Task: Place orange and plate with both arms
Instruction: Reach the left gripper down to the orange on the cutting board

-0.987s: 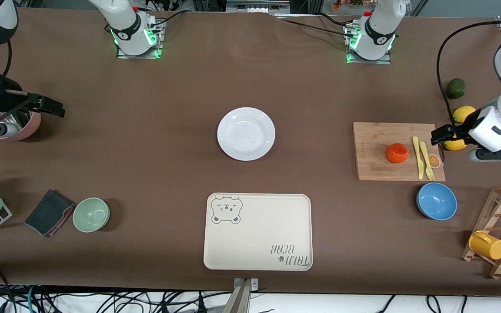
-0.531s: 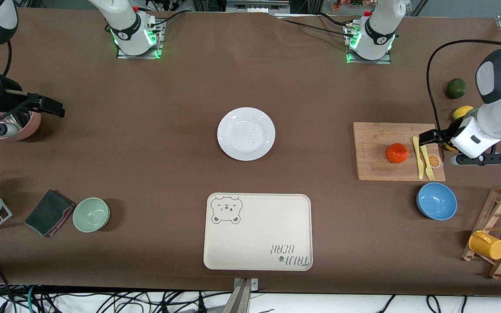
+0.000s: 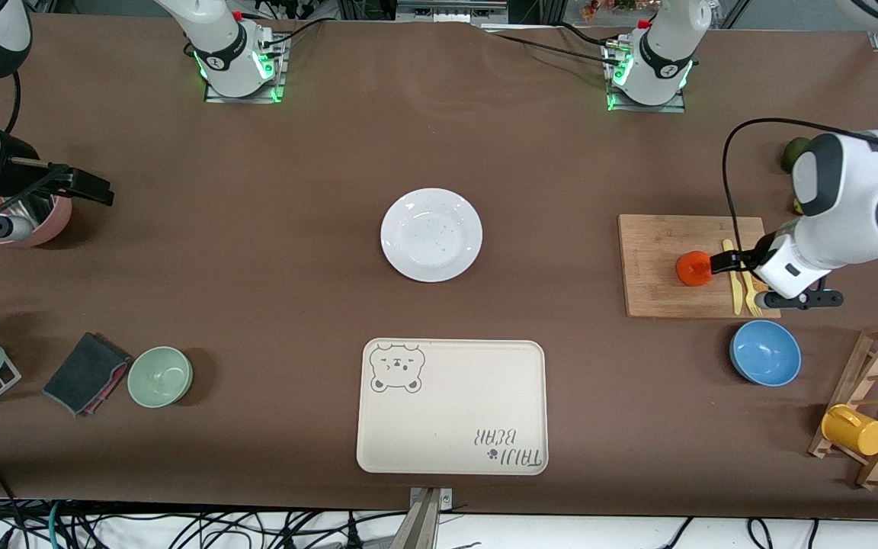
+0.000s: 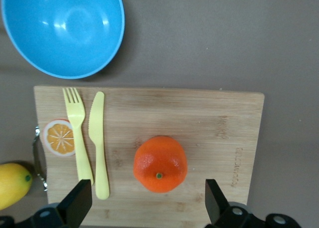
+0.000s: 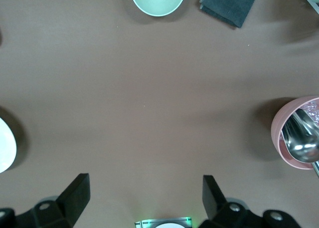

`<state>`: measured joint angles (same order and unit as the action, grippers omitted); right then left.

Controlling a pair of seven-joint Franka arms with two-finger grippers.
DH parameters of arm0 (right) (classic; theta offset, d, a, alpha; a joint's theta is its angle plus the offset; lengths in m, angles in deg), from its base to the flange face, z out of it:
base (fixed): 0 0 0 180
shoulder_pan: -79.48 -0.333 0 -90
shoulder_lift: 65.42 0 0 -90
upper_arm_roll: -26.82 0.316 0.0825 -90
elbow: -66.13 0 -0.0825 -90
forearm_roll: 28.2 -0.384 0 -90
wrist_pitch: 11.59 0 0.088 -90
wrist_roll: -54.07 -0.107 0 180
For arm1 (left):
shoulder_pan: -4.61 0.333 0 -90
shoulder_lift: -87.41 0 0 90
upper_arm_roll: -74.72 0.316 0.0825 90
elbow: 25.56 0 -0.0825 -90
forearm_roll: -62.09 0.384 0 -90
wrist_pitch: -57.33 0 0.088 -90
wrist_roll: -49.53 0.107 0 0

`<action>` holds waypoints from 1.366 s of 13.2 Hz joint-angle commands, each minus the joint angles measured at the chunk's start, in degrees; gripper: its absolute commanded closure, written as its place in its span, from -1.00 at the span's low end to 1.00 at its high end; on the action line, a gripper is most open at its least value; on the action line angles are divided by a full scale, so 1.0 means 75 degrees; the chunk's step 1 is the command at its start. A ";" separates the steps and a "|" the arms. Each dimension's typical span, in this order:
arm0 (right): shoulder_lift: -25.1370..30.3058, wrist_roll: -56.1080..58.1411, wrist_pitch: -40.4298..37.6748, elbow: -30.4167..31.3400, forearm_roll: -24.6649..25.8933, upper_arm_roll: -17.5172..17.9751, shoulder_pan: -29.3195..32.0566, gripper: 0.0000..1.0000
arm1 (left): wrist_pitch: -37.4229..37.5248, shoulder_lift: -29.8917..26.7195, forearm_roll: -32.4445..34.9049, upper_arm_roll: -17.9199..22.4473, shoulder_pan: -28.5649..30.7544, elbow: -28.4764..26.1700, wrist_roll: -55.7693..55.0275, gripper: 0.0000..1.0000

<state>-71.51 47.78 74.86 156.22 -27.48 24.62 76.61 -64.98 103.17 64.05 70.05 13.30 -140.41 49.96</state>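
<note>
Front view has the left gripper over the wooden cutting board at the left arm's end of the table, right above the orange. The orange sits on the board, beside a yellow knife and yellow fork that lie side by side on the board too. In the left wrist view the gripper's fingers are spread wide apart with nothing between them, and the orange is lined up roughly in the gap, not touched as far as I can see. That view also shows a little orange-slice disc just beside the fork, plus a lemon off the board's edge.

The plate is out in the middle of the table, on its own, well apart from the board. A cream bear tray lies nearer the front camera than the plate, and a blue bowl sits just nearer the camera than the board.

The right gripper waits over the right arm's end of the table near a pink cup with a spoon in it. Right wrist view shows its fingers wide apart too, holding nothing, over bare table. Pale green bowl and a dark cloth lie nearer the camera down that end
</note>
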 commanded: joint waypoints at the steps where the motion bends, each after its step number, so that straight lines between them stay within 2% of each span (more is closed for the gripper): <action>1: 0.0073 0.0053 -0.0055 0.0023 -0.0014 0.0070 0.0066 -1.00 | -0.0332 0.0089 -0.0015 0.0002 0.0001 -0.0296 0.0094 -1.00; 6: 0.0073 0.0053 -0.0055 0.0023 -0.0014 0.0070 0.0066 -1.00 | -0.0531 0.0487 -0.0015 0.0002 0.0013 -0.0507 0.0094 -1.00; 13: 0.0073 0.0053 -0.0055 0.0023 -0.0014 0.0070 0.0066 -1.00 | -0.1480 0.1027 0.0008 0.0025 0.0013 -0.0613 0.0118 -1.00; 18: 0.0073 0.0053 -0.0055 0.0023 -0.0014 0.0070 0.0066 -1.00 | -0.1504 0.1039 0.0008 0.0037 0.0025 -0.0765 0.0118 -1.00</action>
<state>-71.51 47.78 74.86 156.21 -27.48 24.62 76.61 -75.29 111.46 64.05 70.27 13.35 -145.09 49.96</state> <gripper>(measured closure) 0.000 0.000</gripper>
